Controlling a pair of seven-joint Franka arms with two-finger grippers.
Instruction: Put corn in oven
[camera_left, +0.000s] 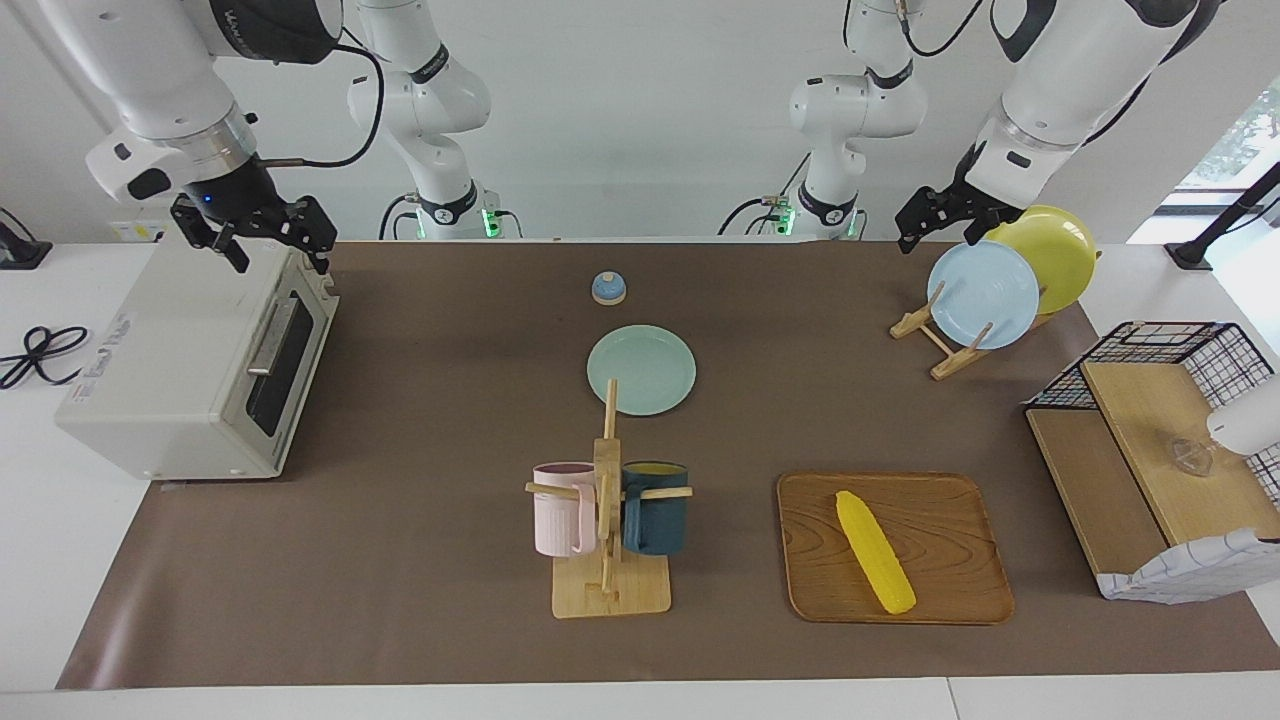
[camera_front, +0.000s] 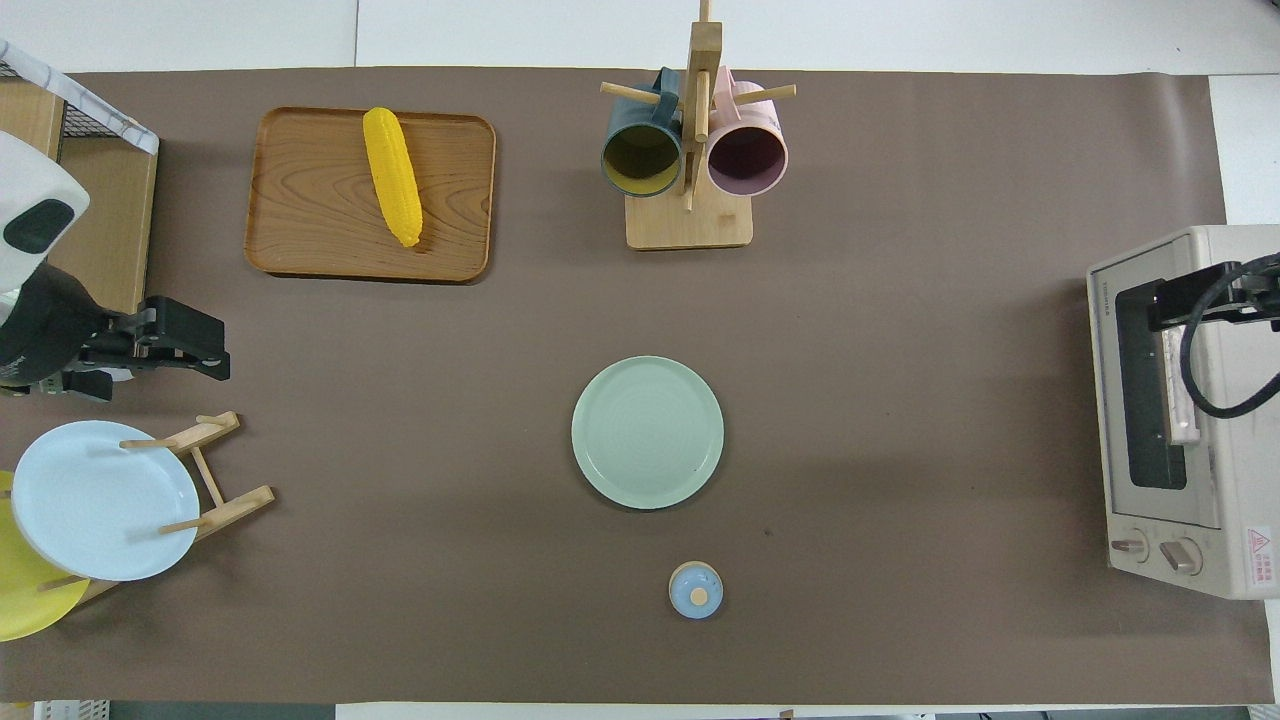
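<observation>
The right gripper (camera_left: 268, 240) hangs over the boxy off-white toaster oven (camera_left: 190, 360) – fingers spread, door closed. The bumpy yellow corn cob (camera_left: 875, 551) lies on the wooden tray (camera_left: 960, 530). The left gripper (camera_left: 925, 222), its fingers indistinct, hovers by the plate rack (camera_left: 935, 335).
</observation>
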